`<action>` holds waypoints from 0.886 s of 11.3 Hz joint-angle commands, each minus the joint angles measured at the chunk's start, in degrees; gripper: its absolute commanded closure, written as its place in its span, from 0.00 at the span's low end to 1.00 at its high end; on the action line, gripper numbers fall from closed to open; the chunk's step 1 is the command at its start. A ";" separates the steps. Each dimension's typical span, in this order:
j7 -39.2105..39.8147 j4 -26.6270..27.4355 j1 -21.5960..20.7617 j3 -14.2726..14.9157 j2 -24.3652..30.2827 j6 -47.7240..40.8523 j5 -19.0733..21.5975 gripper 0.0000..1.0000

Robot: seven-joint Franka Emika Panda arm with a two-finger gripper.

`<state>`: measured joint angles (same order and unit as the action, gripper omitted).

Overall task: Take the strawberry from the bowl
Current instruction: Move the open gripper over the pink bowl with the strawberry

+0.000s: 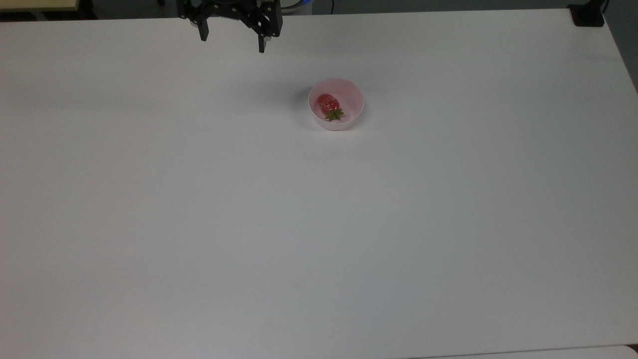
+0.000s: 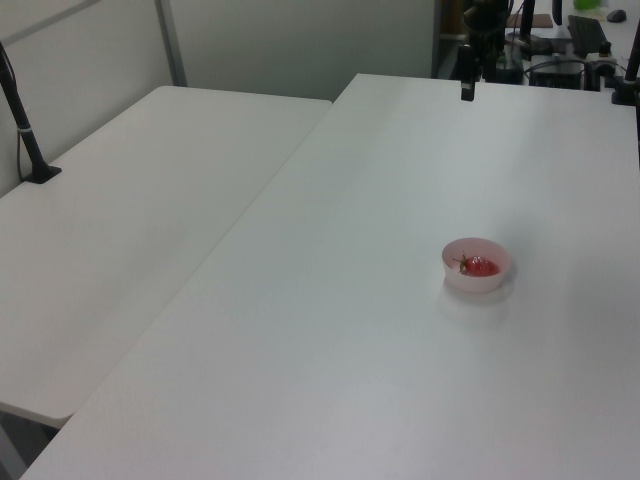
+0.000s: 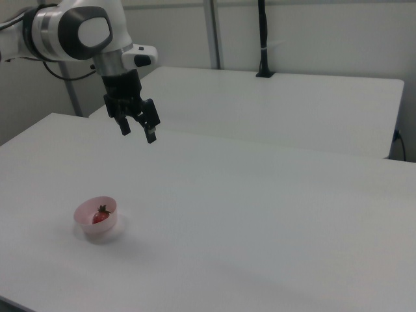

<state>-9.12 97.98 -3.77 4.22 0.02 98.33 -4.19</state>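
Note:
A small pale pink bowl (image 1: 336,103) stands on the white table (image 1: 319,224), above the middle of the top view. Inside it lies a red strawberry (image 1: 328,103) with a green leafy cap. The bowl (image 3: 96,219) with the strawberry (image 3: 100,216) sits low at the right view's left, and the bowl (image 2: 477,264) with the strawberry (image 2: 481,267) lies right of centre in the left view. My black gripper (image 1: 232,44) hangs open and empty near the table's far edge, well off to the upper left of the bowl in the top view. The gripper (image 3: 138,132) is high above the bowl in the right view.
A second white table (image 2: 140,230) adjoins along the left view's left, with a black pole (image 2: 24,125) clamped to it. A black clamp (image 1: 588,15) sits at the top view's upper right corner. A desk with equipment (image 2: 580,40) stands behind the table.

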 commanded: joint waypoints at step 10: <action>1.56 8.34 -12.02 3.42 -1.78 3.33 2.25 0.00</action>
<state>-7.31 100.79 -8.79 4.63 -1.66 98.33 -2.65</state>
